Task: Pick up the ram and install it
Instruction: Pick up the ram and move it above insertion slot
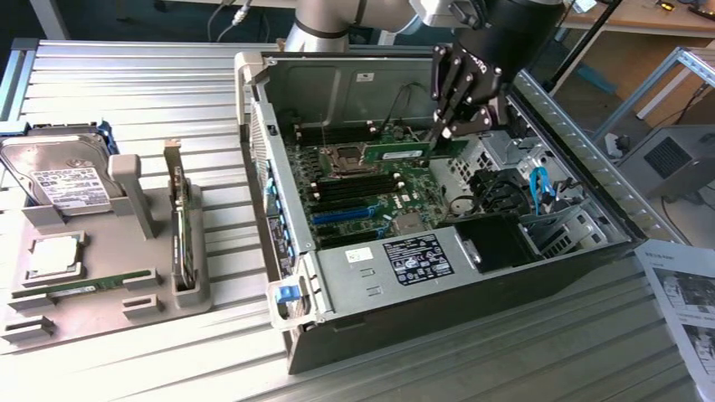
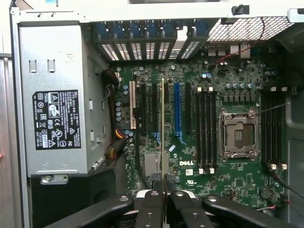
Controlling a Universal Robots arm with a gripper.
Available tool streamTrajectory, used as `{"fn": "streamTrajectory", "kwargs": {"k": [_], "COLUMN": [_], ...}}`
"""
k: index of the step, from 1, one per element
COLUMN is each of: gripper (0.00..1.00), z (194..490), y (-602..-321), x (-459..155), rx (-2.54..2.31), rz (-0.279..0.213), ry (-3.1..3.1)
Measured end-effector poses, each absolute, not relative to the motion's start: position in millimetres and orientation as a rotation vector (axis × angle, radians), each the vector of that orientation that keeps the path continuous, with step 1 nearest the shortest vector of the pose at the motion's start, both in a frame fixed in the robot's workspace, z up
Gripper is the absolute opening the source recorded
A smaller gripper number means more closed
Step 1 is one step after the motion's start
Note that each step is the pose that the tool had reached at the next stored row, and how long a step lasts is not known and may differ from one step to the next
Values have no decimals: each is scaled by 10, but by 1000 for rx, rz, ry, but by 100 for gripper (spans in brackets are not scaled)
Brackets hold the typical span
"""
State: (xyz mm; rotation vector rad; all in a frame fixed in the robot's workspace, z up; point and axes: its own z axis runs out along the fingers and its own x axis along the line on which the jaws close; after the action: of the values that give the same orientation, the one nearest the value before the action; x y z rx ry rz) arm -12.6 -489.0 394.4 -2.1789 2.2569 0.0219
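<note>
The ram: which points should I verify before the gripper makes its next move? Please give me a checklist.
1. The gripper is shut on the ram: ok.
2. The ram hangs above the motherboard, inside the case: ok.
3. The ram runs parallel to the black memory slots: ok.
4. The memory slots are free: ok.
5. The ram is exactly over one slot: cannot tell.
6. The ram is seated: not ok.

A ribbed metal tabletop spans the scene under bright light. At one o'clock stands a wooden desk; at three o'clock, a grey vented box; at four o'clock, printed paper.
</note>
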Motion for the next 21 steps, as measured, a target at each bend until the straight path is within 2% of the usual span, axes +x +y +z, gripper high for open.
{"fn": "streamTrajectory", "kwargs": {"k": [13, 21], "gripper": [12, 12], "z": [3943, 3943], "y": [-4524, -4393], "x": [-126, -126], "rx": [-2179, -2179], "rz": [22, 22], "ry": [2257, 2257]}}
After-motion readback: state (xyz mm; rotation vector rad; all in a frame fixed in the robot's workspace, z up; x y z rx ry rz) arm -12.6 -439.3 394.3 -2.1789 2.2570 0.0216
